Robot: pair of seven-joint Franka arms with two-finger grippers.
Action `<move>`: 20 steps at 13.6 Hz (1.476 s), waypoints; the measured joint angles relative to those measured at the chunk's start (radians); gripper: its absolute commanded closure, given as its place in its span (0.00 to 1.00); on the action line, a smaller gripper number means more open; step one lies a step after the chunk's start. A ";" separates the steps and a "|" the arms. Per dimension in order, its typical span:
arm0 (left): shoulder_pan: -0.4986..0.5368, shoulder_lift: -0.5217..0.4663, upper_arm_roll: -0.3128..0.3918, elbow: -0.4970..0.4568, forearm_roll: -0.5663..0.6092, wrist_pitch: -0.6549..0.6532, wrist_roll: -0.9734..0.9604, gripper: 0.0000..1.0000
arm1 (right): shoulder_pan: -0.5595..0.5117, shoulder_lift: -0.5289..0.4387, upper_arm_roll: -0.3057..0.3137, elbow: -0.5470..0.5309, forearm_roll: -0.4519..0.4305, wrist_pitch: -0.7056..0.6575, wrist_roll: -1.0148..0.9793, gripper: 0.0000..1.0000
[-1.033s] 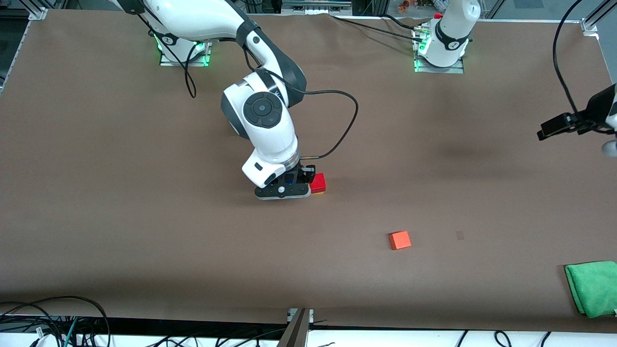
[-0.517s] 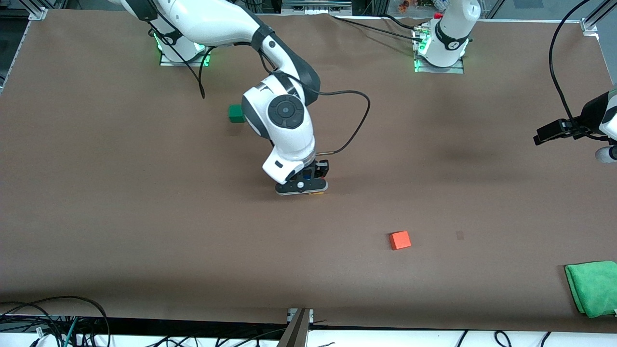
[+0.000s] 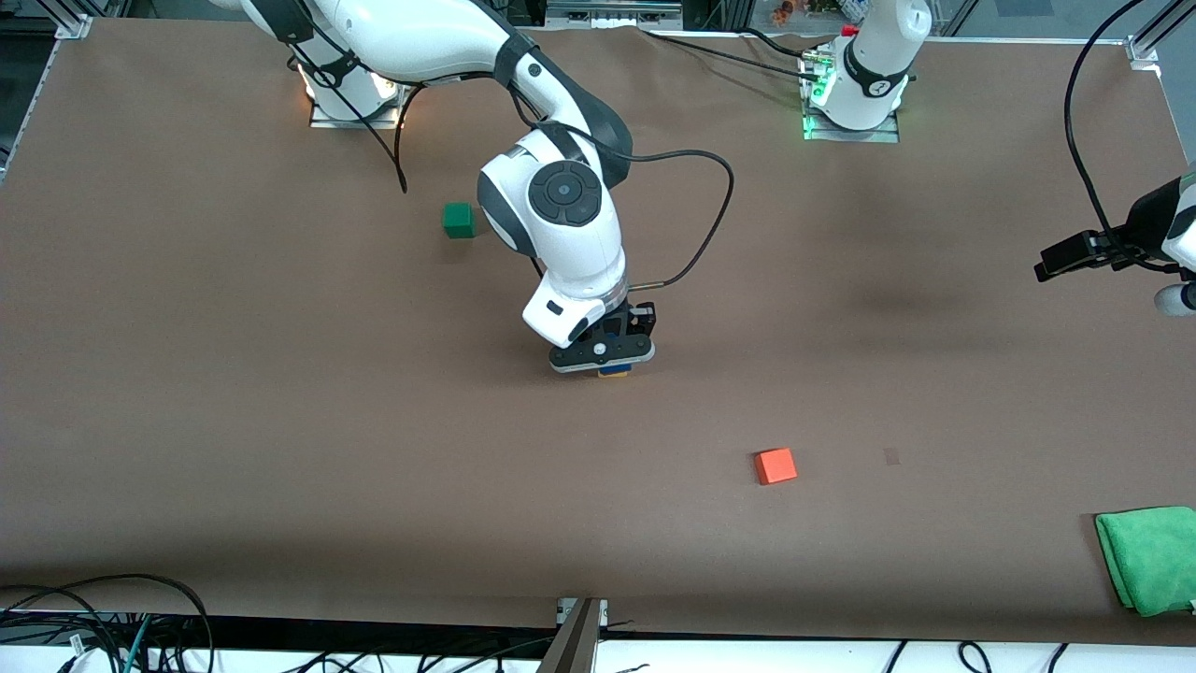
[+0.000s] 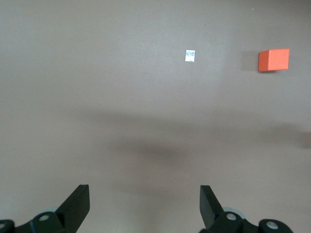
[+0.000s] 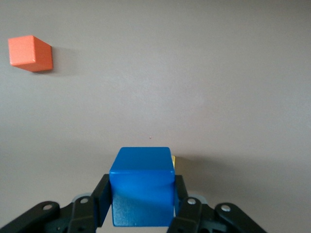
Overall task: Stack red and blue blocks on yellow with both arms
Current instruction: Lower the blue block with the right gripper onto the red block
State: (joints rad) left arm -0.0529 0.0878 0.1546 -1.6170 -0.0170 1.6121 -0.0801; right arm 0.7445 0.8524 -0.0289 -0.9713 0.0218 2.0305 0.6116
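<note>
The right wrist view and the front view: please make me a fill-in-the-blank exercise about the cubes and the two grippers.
1. The right gripper is shut on the small matte ____ cube.
2. The left gripper, over bare table toward the left arm's end, has its fingers ____.
3. The small dark green cube lies ____ from the front camera than the small orange-red cube.
4. A corner of a small ____ cube shows just past the held cube.

Missing words: blue; open; farther; yellow
</note>
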 measured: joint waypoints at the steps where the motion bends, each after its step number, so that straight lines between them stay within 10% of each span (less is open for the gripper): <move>1: 0.000 0.000 0.000 0.000 0.000 0.000 0.000 0.00 | 0.000 0.002 0.000 0.000 0.000 0.013 0.000 0.66; 20: 0.000 0.000 0.000 -0.002 0.000 0.000 0.000 0.00 | 0.022 0.045 0.001 0.001 -0.004 -0.034 -0.002 0.66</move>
State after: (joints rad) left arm -0.0529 0.0882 0.1542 -1.6186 -0.0170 1.6121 -0.0802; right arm 0.7669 0.8973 -0.0280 -0.9701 0.0177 1.9969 0.6097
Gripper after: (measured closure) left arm 0.000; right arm 0.449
